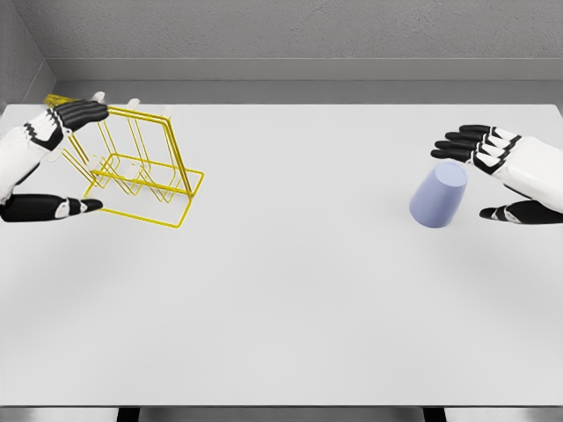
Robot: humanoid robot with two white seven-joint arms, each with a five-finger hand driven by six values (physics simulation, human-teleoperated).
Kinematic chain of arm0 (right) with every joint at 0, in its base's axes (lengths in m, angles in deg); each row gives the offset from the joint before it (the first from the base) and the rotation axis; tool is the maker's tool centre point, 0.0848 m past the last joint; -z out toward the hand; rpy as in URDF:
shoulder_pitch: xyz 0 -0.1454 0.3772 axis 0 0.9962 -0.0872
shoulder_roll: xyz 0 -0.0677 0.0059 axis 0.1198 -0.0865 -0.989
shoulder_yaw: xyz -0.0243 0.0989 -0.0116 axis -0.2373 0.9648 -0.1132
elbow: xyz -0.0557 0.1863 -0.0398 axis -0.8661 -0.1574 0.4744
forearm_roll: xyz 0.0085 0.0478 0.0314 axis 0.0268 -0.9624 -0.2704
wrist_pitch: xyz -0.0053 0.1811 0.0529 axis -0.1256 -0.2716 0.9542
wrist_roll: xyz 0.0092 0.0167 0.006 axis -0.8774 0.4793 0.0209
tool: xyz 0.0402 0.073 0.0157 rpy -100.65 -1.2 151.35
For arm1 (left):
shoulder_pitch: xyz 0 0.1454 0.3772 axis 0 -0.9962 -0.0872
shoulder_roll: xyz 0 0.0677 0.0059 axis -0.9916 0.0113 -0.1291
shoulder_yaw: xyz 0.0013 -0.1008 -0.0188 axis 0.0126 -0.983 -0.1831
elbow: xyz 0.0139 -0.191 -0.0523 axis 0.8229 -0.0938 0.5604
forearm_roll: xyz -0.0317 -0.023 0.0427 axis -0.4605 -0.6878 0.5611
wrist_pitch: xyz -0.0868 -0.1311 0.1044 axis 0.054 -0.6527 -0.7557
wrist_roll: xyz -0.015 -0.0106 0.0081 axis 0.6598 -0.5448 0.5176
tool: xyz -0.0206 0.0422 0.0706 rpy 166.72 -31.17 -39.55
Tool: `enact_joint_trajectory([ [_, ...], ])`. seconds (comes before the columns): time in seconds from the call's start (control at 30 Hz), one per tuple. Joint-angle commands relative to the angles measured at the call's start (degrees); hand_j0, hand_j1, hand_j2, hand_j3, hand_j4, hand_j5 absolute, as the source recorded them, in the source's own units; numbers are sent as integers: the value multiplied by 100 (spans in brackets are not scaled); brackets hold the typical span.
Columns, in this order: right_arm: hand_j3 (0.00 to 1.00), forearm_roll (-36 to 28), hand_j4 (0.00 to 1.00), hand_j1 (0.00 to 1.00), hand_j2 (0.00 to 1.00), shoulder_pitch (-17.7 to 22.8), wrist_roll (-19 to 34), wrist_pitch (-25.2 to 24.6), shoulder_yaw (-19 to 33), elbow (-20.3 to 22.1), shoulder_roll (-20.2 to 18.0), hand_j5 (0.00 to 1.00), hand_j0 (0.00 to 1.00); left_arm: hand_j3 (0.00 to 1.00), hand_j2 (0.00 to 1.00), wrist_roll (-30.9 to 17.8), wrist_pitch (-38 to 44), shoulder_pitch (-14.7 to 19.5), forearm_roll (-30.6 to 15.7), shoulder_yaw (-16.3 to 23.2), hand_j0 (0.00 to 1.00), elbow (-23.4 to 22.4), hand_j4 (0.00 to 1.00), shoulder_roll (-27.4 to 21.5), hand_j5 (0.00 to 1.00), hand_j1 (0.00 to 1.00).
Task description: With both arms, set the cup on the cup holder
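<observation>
On a wide white table (281, 308) seen from the robot's head, the scene is running left to right. At the far left, the left hand (54, 163) is reaching in with its fingers spread and its thumb held low, bracketing the left end of a yellow wire cup holder (141, 167) without visibly clamping it; whether the fingertips are touching the top wire cannot be told. The holder is sitting tilted, its tall loops leaning toward the left. Well apart from it, across bare tabletop, a pale lavender cup (438, 195) is standing on the table, leaning and apparently upside down. Just beside the cup, the right hand (501, 176) is hovering open, fingers extended above the cup's upper end and thumb low at its right side, gripping nothing. Judging from this, the step in hand is the first grasp: the right hand should be closing around the cup's wall squarely, so the leaning cup is not knocked over, while the left hand is open beside the light wire frame. Counted: one cup, one cup holder, two hands, one table.
</observation>
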Motion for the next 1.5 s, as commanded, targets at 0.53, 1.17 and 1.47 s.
enact_joint_trajectory([
  [0.53,100,741,100,100,100,-1731,3491,2,228,-166,773,100,100,100,100,12,1,483,-1856,1166,100,6,100,91,100,100],
  [1.17,100,2298,100,100,100,-2742,3957,2,-994,-1739,1933,100,100,100,100,-647,1,976,-1803,2494,100,6,100,618,100,100],
  [1.47,100,2298,100,100,100,-2689,3948,2,-1003,-1458,2004,100,100,100,100,-647,1,932,-1821,3056,100,6,100,706,100,100],
])
